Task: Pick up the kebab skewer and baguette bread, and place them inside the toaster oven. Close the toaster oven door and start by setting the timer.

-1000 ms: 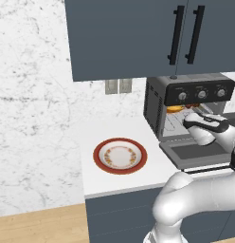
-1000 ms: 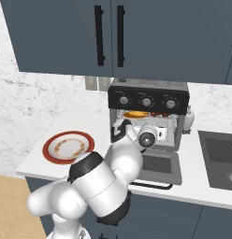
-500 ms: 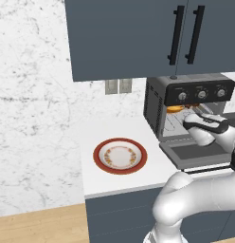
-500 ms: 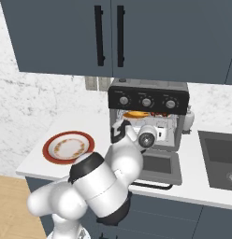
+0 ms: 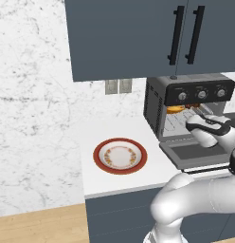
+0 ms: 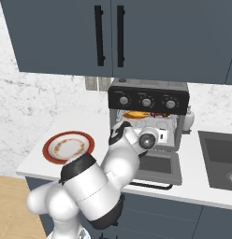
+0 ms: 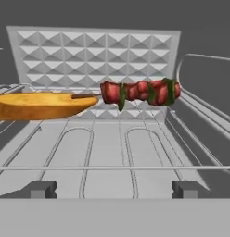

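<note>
Sitting on the rack inside toaster oven [image 6: 148, 112]: kebab skewer [image 7: 137, 91] & baguette bread [image 7: 40, 104], touching. Fingers [image 7: 42, 189] wide, empty, nothing shifted lately. Toaster oven door [image 6: 157, 165] down; closing + timer left.

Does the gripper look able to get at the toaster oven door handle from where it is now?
Probably yes. The gripper is open and empty at the mouth of the toaster oven. The toaster oven door lies dropped flat below it, and nothing rests on the panel or crowds its front edge.
</note>
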Motion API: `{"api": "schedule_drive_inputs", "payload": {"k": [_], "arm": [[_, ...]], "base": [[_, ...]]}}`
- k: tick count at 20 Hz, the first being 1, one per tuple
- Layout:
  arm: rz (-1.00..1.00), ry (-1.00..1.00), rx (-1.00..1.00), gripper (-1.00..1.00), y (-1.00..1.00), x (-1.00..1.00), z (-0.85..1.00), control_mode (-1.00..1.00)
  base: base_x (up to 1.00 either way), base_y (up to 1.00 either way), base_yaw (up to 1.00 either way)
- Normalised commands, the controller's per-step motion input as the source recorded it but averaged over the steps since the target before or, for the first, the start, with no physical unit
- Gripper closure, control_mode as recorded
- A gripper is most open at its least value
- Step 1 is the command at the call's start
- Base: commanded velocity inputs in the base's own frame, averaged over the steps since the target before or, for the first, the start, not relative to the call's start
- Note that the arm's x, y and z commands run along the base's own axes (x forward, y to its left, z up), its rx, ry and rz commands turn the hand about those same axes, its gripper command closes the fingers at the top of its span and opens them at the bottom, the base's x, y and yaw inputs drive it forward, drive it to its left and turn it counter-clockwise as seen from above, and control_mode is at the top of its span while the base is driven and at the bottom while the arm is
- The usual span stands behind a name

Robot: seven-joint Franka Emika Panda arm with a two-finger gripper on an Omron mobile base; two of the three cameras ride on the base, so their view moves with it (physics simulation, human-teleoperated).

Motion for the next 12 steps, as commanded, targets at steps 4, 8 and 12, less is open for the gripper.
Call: {"api": "schedule_drive_inputs", "payload": {"k": [4, 8, 12], "arm": [[0.00, 0.05, 0.00, -1.00, -0.31, -0.27, 0.18, -1.00], [0.00, 0.06, 0.00, -1.00, -0.40, -0.46, 0.07, -1.00], [0.00, 0.10, 0.00, -1.00, -0.44, -0.80, 0.00, -1.00]], "base": [[0.00, 0.00, 0.00], [0.00, 0.00, 0.00], [0.00, 0.00, 0.00]]}}
